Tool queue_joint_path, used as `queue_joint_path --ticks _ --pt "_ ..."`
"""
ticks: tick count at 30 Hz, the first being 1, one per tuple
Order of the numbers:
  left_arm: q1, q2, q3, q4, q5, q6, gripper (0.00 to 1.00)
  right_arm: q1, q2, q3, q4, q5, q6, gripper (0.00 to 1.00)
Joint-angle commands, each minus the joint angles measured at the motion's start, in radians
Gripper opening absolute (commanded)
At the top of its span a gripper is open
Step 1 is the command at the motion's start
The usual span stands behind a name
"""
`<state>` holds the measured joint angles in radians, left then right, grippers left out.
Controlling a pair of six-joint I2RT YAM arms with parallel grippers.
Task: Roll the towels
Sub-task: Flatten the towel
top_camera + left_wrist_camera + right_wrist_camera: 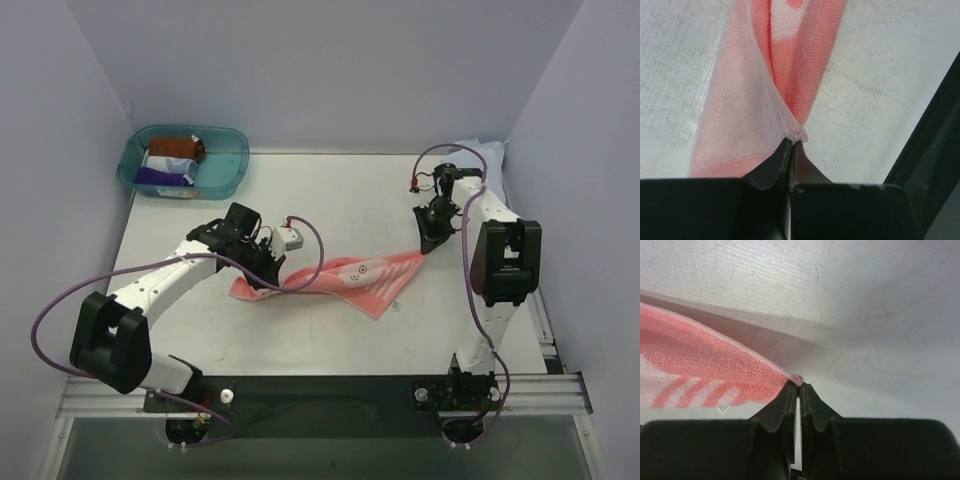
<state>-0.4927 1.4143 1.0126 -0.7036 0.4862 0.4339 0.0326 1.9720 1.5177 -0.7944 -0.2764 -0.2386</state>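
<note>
The pink towel [345,278] is stretched across the middle of the table [340,200]. The left gripper [262,283] pinches its 9 o'clock end, jaws pressed together on the cloth, and the right gripper [428,243] pinches its 2 o'clock corner likewise. The light blue towel [482,153] lies bunched at the table's 1 o'clock corner.

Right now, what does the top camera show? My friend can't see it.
A pink towel is stretched over the white table, the left gripper pinching one end and the right gripper the other. A teal tub sits at the far left corner.
</note>
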Motion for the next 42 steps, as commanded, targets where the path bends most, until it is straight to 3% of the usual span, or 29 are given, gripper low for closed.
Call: queue_joint_path --ticks 1,11,17,28,32,42 --pt "0.051 0.015 0.044 -0.046 0.101 0.014 0.05 -0.014 -0.041 0.033 -0.062 0.06 -0.031 0.0" --pt "0.138 0.078 0.029 -0.051 0.18 0.057 0.06 -0.03 -0.01 0.053 -0.062 0.077 -0.059 0.0" --pt "0.189 0.104 0.037 0.013 0.178 0.022 0.0 -0.019 -0.019 0.041 -0.063 0.063 -0.062 0.0" --pt "0.267 0.069 0.288 0.041 0.063 -0.087 0.0 -0.025 -0.189 0.183 -0.132 -0.027 -0.088 0.0" --pt "0.27 -0.017 0.293 0.007 0.068 -0.072 0.0 -0.023 -0.303 0.173 -0.16 -0.049 -0.1 0.0" --pt "0.289 -0.36 0.113 -0.131 0.229 -0.069 0.0 -0.028 -0.689 -0.096 -0.195 0.0 -0.169 0.0"
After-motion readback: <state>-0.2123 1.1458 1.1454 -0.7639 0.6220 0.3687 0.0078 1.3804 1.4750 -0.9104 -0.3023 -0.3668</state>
